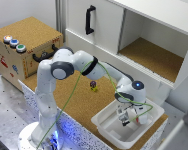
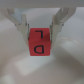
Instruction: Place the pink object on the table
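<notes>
Looking from nearest the camera in the exterior view, the arm's white round base point(image 1: 36, 137) is seen on a grey perforated metal surface point(image 1: 6, 112), just beside the white speckled side of the table point(image 1: 76, 102). The Franka arm point(image 1: 69, 67) is stretched across the brown cork top toward the exterior view's right. Its gripper point(image 1: 127, 118) is lowered inside a white plastic bin point(image 1: 106, 125) that sits on the table's near right end. A green cable point(image 1: 69, 100) is run along the arm down to the base.

In the wrist view the gripper point(image 2: 41, 31) is seen clamped on the pink object point(image 2: 40, 41), a reddish-pink cube with dark letter-like marks on its face. The two fingers point(image 2: 22, 27) are pressed against its opposite sides. The cube is held within the white bin; it is clear of the bin floor.

Farther back on the cork, a small dark-and-yellow figure point(image 1: 94, 86) stands apart from the bin. Beyond it, at the exterior view's left, a cork-covered box point(image 1: 26, 42) is seen with three coloured buttons point(image 1: 14, 43) on top and a black handle point(image 1: 45, 54) on its side. Farthest back, a white cabinet point(image 1: 144, 35) is seen with a black door handle point(image 1: 89, 20) and an open cork-floored shelf point(image 1: 154, 57).
</notes>
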Tool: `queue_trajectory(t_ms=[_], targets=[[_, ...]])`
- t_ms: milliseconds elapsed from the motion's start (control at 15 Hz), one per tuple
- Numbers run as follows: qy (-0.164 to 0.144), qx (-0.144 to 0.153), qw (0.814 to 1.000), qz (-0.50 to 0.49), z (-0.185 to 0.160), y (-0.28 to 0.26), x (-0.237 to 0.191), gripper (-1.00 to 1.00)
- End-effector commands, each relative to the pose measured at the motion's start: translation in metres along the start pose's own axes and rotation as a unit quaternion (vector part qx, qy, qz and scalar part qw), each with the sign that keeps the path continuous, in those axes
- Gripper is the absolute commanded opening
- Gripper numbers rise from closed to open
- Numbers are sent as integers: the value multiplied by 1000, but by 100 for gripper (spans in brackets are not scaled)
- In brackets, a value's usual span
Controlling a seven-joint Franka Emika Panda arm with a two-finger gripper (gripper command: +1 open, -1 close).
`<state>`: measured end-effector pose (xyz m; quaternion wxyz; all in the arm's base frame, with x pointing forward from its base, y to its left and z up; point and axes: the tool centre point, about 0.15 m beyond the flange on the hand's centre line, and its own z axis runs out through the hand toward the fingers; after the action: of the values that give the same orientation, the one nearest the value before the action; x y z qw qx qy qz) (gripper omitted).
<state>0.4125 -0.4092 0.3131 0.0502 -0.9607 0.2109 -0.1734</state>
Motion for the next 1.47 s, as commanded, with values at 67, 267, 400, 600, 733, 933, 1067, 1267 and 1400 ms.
queue_trajectory(t_ms=[67,267,400,600,733,933,1067,1267,1400], targets=[[-10,96,972,-214,-65,-165,-62,-100],[-83,78,940,-321,-33,-211,-103,-100],[-108,54,930,-347,-12,-217,-119,-100],[-115,24,924,-364,28,-213,-132,-100],[-105,10,931,-350,53,-213,-134,-100],[-95,-2,947,-308,78,-206,-139,-100],[-81,-19,956,-283,92,-200,-147,-100],[-62,-28,961,-269,97,-204,-138,-100],[-64,-29,960,-272,101,-211,-137,-100]])
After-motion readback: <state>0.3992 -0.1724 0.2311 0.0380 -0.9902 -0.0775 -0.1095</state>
